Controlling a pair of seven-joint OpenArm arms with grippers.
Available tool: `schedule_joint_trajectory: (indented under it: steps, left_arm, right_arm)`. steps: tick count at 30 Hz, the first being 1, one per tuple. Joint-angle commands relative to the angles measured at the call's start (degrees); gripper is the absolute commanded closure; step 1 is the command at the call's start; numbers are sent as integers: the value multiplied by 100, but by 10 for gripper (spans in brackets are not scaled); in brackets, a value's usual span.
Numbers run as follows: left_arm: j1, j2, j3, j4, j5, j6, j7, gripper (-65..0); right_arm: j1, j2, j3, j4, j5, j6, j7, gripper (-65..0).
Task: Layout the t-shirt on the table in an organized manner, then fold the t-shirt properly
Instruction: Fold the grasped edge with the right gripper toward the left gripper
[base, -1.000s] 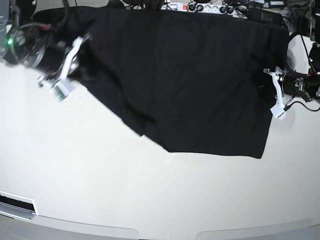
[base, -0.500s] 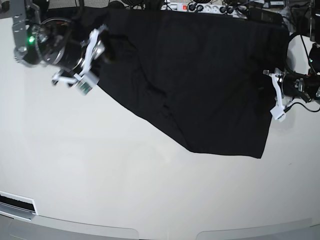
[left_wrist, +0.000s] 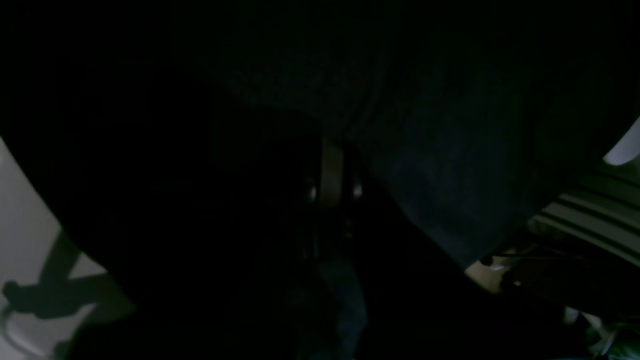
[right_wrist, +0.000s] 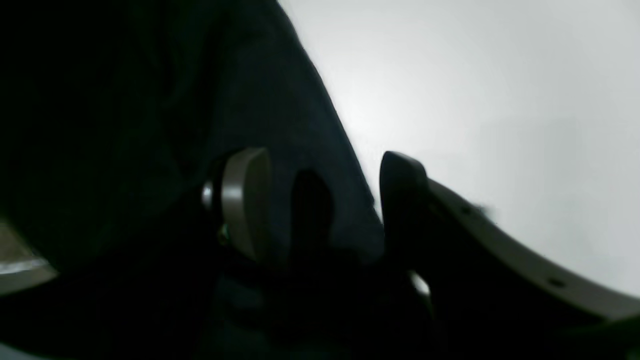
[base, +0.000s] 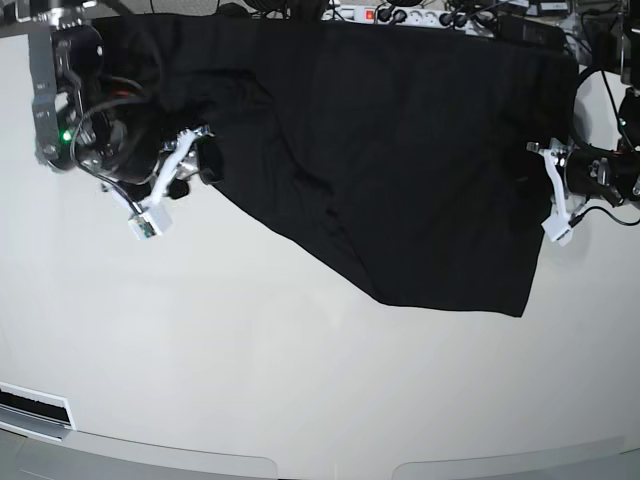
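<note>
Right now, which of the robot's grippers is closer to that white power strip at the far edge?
Left. The right gripper sits at the t-shirt's sleeve end, farther from the power strip; the left gripper is nearer.
</note>
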Motion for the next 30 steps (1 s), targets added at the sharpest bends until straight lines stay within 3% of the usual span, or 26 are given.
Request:
schedule_joint_trajectory:
  steps: [1,7,9,12,15,16,21,24,25,27,29,30]
  left_arm:
    - [-83,-120,-39,68,-94,-32,-42,0]
    - [-83,-120,-39,68,-109,-32,-44,0]
    - [-83,-120,-39,68,-133,-32,-44,0]
    - [-81,-120,-39,68,-133,-32,-42,0]
    - [-81,-120,-39,68,-133,-32,-2,0]
    - [-81,-120,-39,68,-136,-32,-4,0]
    - [-83,-120,-39,68,-136,-32,-50,0]
    - [-81,-120,-39,68,-133,-32,-46,0]
    - [-81,-120,-39,68,-133,-32,-42,0]
    - [-81,-120,-39,68,-133,-32,-44,0]
    - [-83,-120,-39,68,-140,-32,-48,0]
    - [-83,-118,-39,68,-146,-32,-50,0]
  right_arm:
    - [136,-17,26,-146,210,140,-35,-360]
    - [649,-382,28,-1327,664,782,-282,-359]
    - [752,-396,28,-1351,772,960,-284,-328]
    - [887,-396,109,-1272,1021,1000,-308,-209]
    - [863,-398,192,-1010,1147,1000,-304,-3]
    - [855,-396,192,-951,1141,1000,-304,0]
    - [855,-396,192,-791,1071,1000,-317,0]
    - [850,-400,179,-791,688,1000,-323,0]
    - [848,-400,179,-822,584,1000,-323,-37]
    - [852,-400,179,-920,323,1000,-168,-209]
    - [857,-398,179,-1073,17,549,114,-335]
    - [859,-398,181,-1165,-92,378,197,-347]
